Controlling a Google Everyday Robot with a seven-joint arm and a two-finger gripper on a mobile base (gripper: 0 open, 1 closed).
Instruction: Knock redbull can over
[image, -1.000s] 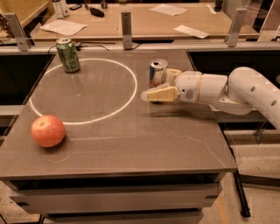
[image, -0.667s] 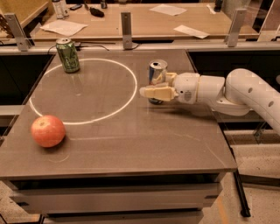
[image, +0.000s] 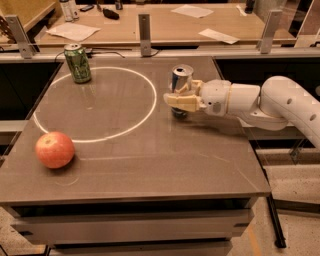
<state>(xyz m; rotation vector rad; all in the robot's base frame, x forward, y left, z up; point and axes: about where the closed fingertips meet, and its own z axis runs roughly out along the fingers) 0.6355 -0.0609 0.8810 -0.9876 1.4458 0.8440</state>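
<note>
1. No writing could be read on the redbull can. Only its blue and silver body and shiny top showed.
2. The green can carried pale markings, too small to read.
3. The redbull can stood on the bench right of centre, towards the far edge and just outside the right side of the white circle marked on the top.
4. Its long axis ran roughly vertical, the silver top pointing up and the base on the bench. Any slight lean could not be judged.
5. The tool reached in from the right on the white arm and pointed left. Its pale part crossed in front of the can's lower half, hiding it.
6. The tool was closing on the can.
7. The green can stood upright at the far left, on the circle's line and well apart from the redbull can.
8. A red apple lay near the left edge, just outside the circle's near side.
9. Beyond the bench, sheets of paper lay on a wooden table behind upright metal posts.
</note>
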